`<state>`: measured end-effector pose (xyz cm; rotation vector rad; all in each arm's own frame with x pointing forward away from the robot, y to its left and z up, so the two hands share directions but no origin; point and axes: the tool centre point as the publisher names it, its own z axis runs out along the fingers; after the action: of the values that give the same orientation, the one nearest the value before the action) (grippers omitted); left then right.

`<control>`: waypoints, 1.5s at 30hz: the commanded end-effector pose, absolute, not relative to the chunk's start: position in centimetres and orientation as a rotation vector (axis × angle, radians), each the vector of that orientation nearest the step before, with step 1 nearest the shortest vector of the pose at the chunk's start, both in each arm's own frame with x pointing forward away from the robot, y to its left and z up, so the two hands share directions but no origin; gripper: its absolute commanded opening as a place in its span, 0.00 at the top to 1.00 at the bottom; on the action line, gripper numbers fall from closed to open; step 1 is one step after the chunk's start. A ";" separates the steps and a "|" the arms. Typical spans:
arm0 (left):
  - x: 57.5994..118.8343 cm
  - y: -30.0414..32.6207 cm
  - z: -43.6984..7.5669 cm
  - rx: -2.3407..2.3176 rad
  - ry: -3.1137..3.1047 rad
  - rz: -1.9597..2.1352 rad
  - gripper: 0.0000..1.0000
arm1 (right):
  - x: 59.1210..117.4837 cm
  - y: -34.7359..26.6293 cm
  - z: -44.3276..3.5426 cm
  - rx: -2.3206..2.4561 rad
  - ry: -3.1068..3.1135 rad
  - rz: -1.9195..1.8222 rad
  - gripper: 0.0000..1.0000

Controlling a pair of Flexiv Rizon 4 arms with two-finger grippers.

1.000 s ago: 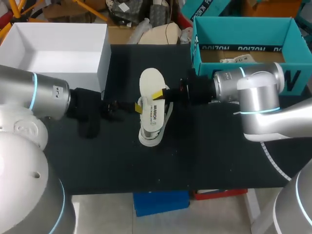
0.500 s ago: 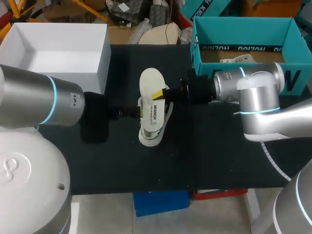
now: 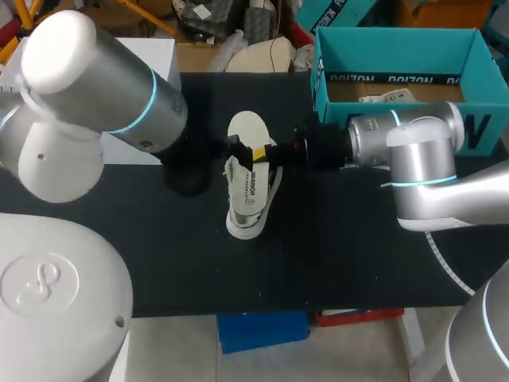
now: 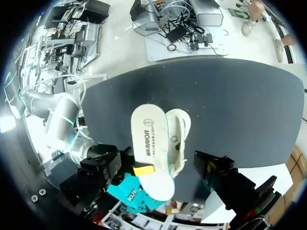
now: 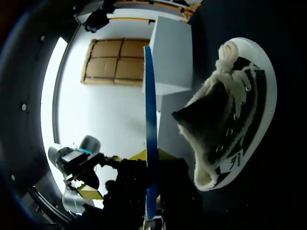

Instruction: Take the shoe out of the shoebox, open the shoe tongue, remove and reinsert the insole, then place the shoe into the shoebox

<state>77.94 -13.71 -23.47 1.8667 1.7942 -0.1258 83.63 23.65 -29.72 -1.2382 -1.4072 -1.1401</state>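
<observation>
Insole [image 3: 246, 131] hangs pinched in the right gripper [image 3: 258, 153] just over the shoe [image 3: 243, 227], which lies on the table [image 3: 358, 239]; the left gripper [image 3: 236, 146] sits close, open and not clamped. Bumping that edge hold could twist the insole loose before it reseats

shoe [image 4: 180, 130]: cream | insole [image 4: 151, 143]: white, dark print | shoebox [image 3: 398, 49]: teal | box [image 5: 170, 52]: white | table [image 3: 358, 263]: black
</observation>
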 end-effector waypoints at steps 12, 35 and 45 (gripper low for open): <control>77.3 -14.0 -22.7 1.973 1.974 0.238 0.00 | 83.6 23.7 -29.7 -1.242 -1.409 -1.138 1.00; 76.8 -16.7 -22.1 2.042 2.055 0.090 0.00 | 83.6 23.7 -29.7 -1.242 -1.409 -1.138 1.00; 76.8 -16.7 -22.1 2.042 2.055 0.090 0.00 | 83.6 23.7 -29.7 -1.242 -1.409 -1.138 1.00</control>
<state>76.70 -16.54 -22.02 2.0412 2.0544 0.0850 83.64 23.68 -29.74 -1.2384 -1.4069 -1.1404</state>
